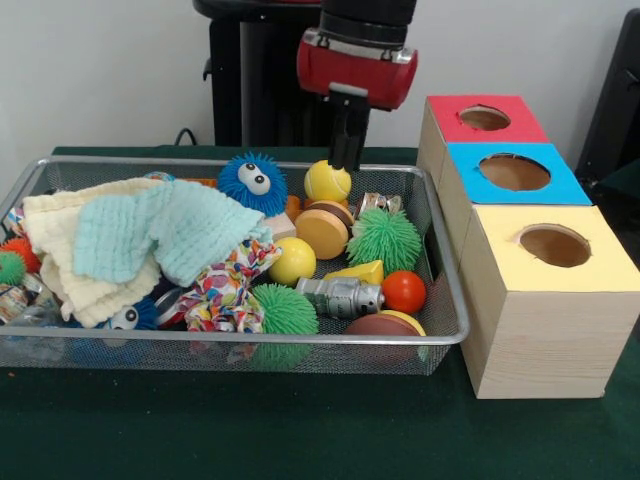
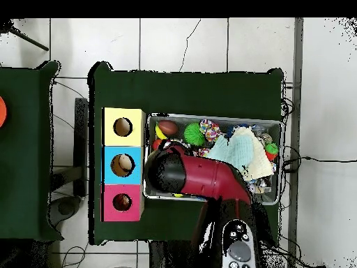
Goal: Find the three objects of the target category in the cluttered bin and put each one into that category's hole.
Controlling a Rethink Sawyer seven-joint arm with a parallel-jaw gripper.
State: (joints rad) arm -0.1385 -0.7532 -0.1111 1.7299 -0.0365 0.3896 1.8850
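Pale wooden box with red top [image 1: 484,118], blue top [image 1: 513,172] and yellow top [image 1: 553,247]. Silver wire-mesh bin [image 1: 452,318] on dark green table cloth [image 1: 300,425]. Mint-green waffle towel [image 1: 165,232], cream towel [image 1: 60,265], fuzzy blue googly-eyed ball [image 1: 252,183], spiky green ball [image 1: 385,239], smooth orange ball [image 1: 404,291], multicoloured patterned rag [image 1: 226,290].

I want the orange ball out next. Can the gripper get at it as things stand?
Probably yes. The orange ball lies uncovered on top near the bin's right end, with nothing over it; the silver can and other things sit close beside it. The gripper hangs above the yellow ball farther back.
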